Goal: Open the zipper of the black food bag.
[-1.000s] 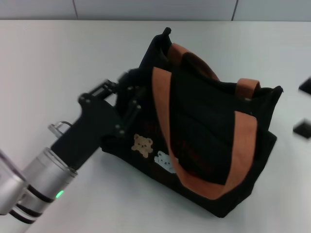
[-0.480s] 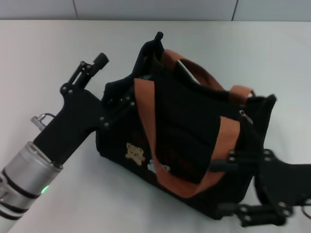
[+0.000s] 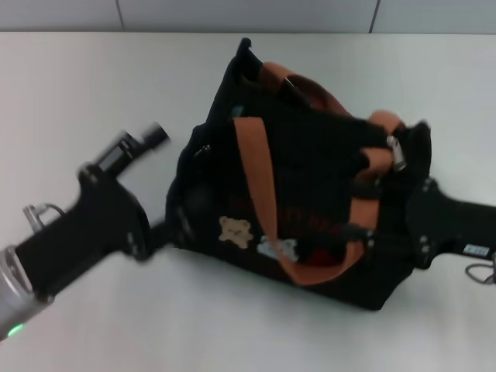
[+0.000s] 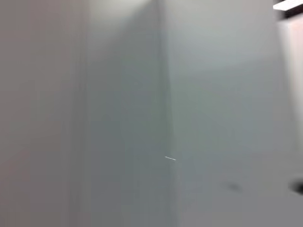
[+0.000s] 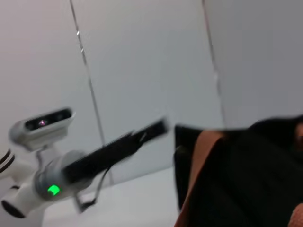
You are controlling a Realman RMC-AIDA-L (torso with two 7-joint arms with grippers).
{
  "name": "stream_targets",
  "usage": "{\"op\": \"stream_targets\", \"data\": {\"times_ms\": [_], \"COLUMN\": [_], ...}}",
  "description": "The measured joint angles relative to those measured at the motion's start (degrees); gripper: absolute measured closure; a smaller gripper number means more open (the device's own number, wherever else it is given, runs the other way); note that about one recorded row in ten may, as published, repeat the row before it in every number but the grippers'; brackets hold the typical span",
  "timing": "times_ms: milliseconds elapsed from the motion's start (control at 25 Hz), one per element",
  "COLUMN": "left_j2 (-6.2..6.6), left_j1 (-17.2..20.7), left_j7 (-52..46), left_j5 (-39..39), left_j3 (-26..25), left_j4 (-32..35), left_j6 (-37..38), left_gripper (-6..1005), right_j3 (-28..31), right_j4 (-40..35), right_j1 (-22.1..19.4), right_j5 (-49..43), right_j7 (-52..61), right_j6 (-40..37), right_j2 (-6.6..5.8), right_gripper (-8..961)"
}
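One bag point(image 3: 310, 194), two tools

**No readable text on the bag or arms**

The black food bag point(image 3: 310, 194) carries red lettering on its front, just beside the small bear print point(image 3: 235, 230), but the letters are too blurred to make out. A small pale label point(image 3: 477, 250) sits on the right arm beside the bag; its marking cannot be read either.

1. Lighting was even and bright, with soft shadows beneath the black food bag point(image 3: 310, 201).
2. The left gripper point(image 3: 147, 190) was smeared by motion blur.
3. The left wrist view was featureless grey blur.
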Motion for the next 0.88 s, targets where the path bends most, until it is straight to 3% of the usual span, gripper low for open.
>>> {"op": "stream_targets", "data": {"times_ms": [120,200,440,880], "left_j2": [0.11,0.15,-0.01,-0.10], "left_j1": [0.10,-0.63,-3.70,-4.20], "left_j7": [-1.98,-5.65,-11.26,-12.37], "left_j5": [4.44,7.75,8.37,7.98], "left_j3": [2.13,6.35,11.86,11.77], "left_j4": [4.17,8.22,9.36,9.68], "left_j6": [1.73,3.50,0.92,0.01], "left_gripper": [169,170,172,174], "right_j3": [0.49,0.45,0.02,-0.05], "right_j4": [-0.21,-0.94,-2.51,-2.77], "right_j1": [-0.25,-0.52,-1.36,-1.66], "right_j5": [0.10,-0.11,-0.76,-1.28], "right_j7": [-1.05,-1.35,-0.87,-0.98], "right_j6": [-2.92,-7.80,-9.30,-9.40], "right_j2": [-0.28,-0.97,-1.39,-1.06], "right_gripper": [169,163,147,113]}}
